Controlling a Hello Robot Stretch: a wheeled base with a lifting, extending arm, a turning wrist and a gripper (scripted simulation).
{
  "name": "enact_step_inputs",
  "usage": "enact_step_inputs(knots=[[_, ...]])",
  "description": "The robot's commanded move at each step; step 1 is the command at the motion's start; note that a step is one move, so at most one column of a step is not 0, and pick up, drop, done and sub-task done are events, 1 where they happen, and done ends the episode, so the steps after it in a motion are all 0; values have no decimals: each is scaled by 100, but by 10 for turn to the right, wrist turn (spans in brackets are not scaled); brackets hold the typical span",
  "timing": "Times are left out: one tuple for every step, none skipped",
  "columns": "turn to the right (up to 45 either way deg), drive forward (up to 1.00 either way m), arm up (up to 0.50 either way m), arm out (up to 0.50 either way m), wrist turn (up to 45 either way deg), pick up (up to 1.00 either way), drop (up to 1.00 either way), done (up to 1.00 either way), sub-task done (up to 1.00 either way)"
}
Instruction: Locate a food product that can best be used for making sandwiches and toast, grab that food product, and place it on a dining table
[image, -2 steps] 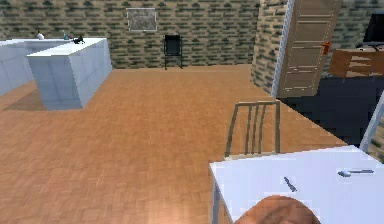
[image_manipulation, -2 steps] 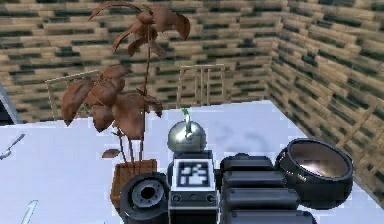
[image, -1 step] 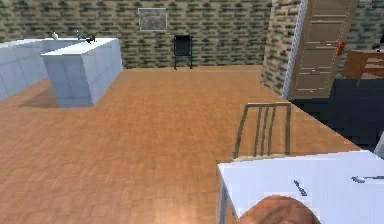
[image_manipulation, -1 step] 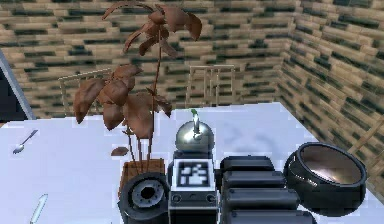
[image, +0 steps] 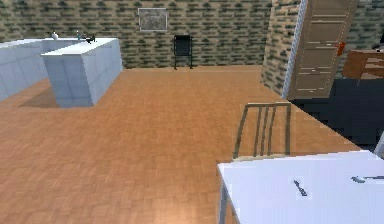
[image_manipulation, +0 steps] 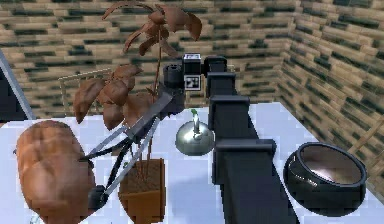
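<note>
Presently at a white tabletop (image_manipulation: 275, 125) with brick walls behind it. The arm (image_manipulation: 240, 170), a dark square bar, reaches out over it from the arm side view's bottom edge. From its far end, 2 thin fingers (image_manipulation: 120, 135) slant down toward the view's left, and their tips end at the right-hand edge of the loaf of bread (image_manipulation: 50, 175).

The loaf is big, brown and rounded, and it lies on the white tabletop at the view's lower left. It cannot be told whether the fingers are open, closed or gripping anything, because the loaf rests on the surface right at their tips and contact cannot be made out.

- A potted plant (image_manipulation: 145, 195) in a brown pot stands just beside the loaf. Its brown leaves rise behind the fingers.
- A small silver round-bellied kettle (image_manipulation: 195, 138) stands just left of the arm.
- A dark bowl (image_manipulation: 325, 178) sits right of the arm, near the view's lower right.

The forward view looks across a wooden floor (image: 150, 130).

- A tabletop corner (image: 270, 205), white, shows at lower right and carries 2 small dark utensils (image: 298, 186), too small to name.
- A slat-backed chair (image: 262, 130) stands at its far side.
- A white counter block (image: 85, 65) stands at upper left, with dark things on top that cannot be made out.
- A dark chair (image: 182, 50) stands against the far brick wall, with a framed picture (image: 152, 18) hanging just left above it.
- A wooden door (image: 322, 45) is at the view's right.
</note>
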Motion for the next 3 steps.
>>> enact_step_inputs(knots=[[0, 0, 0, 0, 450, 0, 0, 0, 0], [0, 0, 0, 0, 450, 0, 0, 0, 0], [0, 0, 0, 0, 240, 0, 0, 0, 0]])
